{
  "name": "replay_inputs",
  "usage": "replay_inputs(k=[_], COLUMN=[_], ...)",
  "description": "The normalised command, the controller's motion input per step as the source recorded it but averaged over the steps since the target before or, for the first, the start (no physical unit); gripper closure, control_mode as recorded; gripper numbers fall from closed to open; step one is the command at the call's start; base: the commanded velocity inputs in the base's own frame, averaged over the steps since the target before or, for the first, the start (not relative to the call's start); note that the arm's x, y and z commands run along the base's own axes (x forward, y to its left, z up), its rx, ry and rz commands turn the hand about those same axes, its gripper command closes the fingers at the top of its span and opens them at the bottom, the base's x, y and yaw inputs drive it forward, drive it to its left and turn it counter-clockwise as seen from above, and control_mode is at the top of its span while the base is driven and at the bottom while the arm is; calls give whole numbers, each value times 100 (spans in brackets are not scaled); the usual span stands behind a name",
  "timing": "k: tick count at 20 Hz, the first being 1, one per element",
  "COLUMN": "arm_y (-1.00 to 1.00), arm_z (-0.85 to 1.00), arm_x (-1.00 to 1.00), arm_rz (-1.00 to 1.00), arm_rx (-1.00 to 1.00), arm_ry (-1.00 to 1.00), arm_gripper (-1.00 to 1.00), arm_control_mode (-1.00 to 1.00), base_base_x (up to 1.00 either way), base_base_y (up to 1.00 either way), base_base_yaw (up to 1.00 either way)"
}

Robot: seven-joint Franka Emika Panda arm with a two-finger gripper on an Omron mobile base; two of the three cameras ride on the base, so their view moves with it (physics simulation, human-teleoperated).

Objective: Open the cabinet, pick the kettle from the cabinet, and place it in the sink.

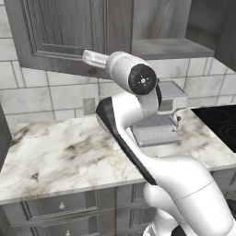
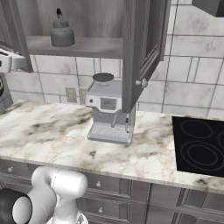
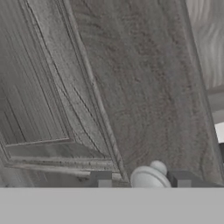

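1. The dark grey-brown wood-grain wall cabinet (image 2: 83, 26) with raised-panel doors hangs above the white-and-brown marble counter (image 2: 52, 131).
2. In the right base view, the cabinet's right-hand door (image 2: 142, 48) stands swung outward, its small round silver knob (image 2: 141, 83) at the lower edge, and the shelf inside is exposed.
3. The small rounded dark grey metal kettle (image 2: 61, 31) with a thin arched black handle sits upright on that shelf, toward its left part, above and to the left of the boxy silver coffee machine (image 2: 109, 109).
4. The coffee machine stands on the counter below the open compartment; a flat black cooktop (image 2: 199, 146) is set into the counter well to its right.
5. In the left base view, the cabinet's left-hand door (image 1: 60, 32) is partly open, and the white arm reaches up to its lower right corner.
6. In the hand view, the two-finger gripper (image 3: 142, 179) is right up against that door panel, with a round silver door knob (image 3: 149, 176) between its two dark fingertips (image 3: 100, 179).
7. The jaws are set narrowly, one tip on each side of the knob; I cannot tell whether they press on it or stand just clear.
8. Low grey drawer fronts (image 2: 109, 186) with tiny knobs run beneath the counter.
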Motion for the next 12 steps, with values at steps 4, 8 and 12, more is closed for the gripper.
replay_inputs(k=[4, 8, 12], arm_y=[54, 56, 57], arm_z=[1, 0, 0], arm_x=[-41, -40, -37], arm_rz=[0, 0, 0], arm_rx=[0, 0, 0], arm_ry=[-3, -2, 0], arm_gripper=[100, 100, 100], arm_control_mode=[-100, -100, -100], base_base_x=[0, 0, 0], base_base_y=[0, 0, 0], base_base_yaw=[0, 0, 0])
